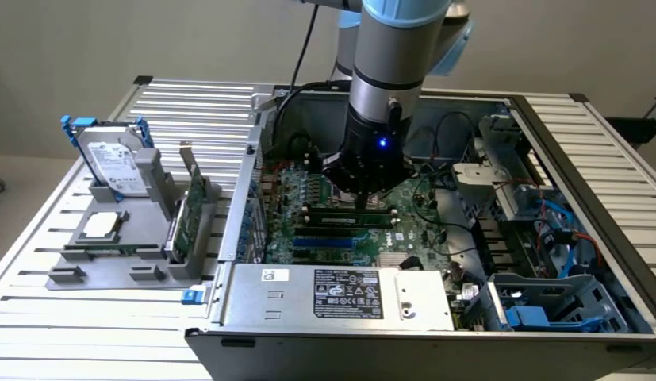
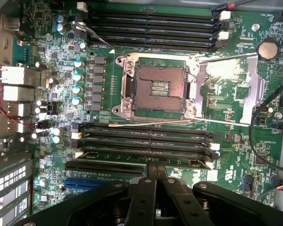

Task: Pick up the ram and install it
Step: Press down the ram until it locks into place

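Grey holder (image 1: 95, 274) at the exterior view's left stands the hard drive (image 1: 114, 163) and expansion card (image 1: 192, 210) upright, probably so an edge can be gripped. Rightward, inside the open case, the gripper (image 1: 366, 190) hangs vertically, fingers drawn together, just above the ram (image 1: 352, 213), which lies along the motherboard's slots (image 2: 146, 141), presumably for a straight downward push. The fingers do not pinch it.

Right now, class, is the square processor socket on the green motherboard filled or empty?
Empty. The wrist view shows the square processor socket with its bare contact grid exposed, no chip or cooler on it, and its metal retention plate swung aside on the green motherboard.
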`<state>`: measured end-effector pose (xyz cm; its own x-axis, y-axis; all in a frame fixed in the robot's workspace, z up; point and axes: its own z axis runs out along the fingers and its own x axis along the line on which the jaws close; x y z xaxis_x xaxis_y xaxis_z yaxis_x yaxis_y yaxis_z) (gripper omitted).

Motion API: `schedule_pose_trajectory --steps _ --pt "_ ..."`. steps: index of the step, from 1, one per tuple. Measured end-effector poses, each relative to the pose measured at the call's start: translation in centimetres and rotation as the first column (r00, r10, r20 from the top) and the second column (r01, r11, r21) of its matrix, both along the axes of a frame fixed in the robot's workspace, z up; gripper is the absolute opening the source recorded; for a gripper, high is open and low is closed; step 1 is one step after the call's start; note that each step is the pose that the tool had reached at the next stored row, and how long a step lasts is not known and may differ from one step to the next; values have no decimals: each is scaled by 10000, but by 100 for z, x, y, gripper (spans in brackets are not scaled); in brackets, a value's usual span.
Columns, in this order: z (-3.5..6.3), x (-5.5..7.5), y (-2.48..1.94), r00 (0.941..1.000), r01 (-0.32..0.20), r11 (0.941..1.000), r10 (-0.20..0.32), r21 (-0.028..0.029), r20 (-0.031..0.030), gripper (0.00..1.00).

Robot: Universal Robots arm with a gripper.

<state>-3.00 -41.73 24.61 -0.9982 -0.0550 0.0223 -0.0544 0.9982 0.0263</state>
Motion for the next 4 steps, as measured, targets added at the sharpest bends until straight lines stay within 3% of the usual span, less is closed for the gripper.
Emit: schedule_pose_trajectory --steps 4 --pt "0 -7 0 10000 2 10000 -2 -1 0 11"
